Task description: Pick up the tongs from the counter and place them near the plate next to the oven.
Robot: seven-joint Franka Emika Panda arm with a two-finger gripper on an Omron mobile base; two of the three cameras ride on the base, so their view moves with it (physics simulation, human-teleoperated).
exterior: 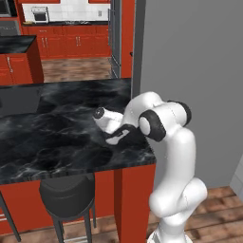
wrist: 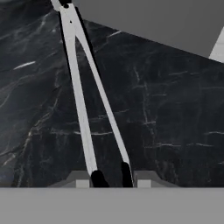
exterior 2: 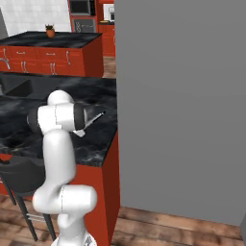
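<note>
Up close, claw (wrist: 111,178) pinches tongs (wrist: 81,94) over counter (wrist: 166,122).

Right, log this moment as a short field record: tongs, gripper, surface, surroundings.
tongs: two slim arms spread in a narrow V, their open ends between the gripper's fingertips; one end juts past the arm in the right base view
gripper: low over the counter, jaws closed on the tongs' two arms
counter: black veined stone
stool: dark seat below the counter's front edge
wall: grey panel beside the counter

Black stool (exterior: 67,195) under overhang, grey wall (exterior: 190,57) beside.
</note>
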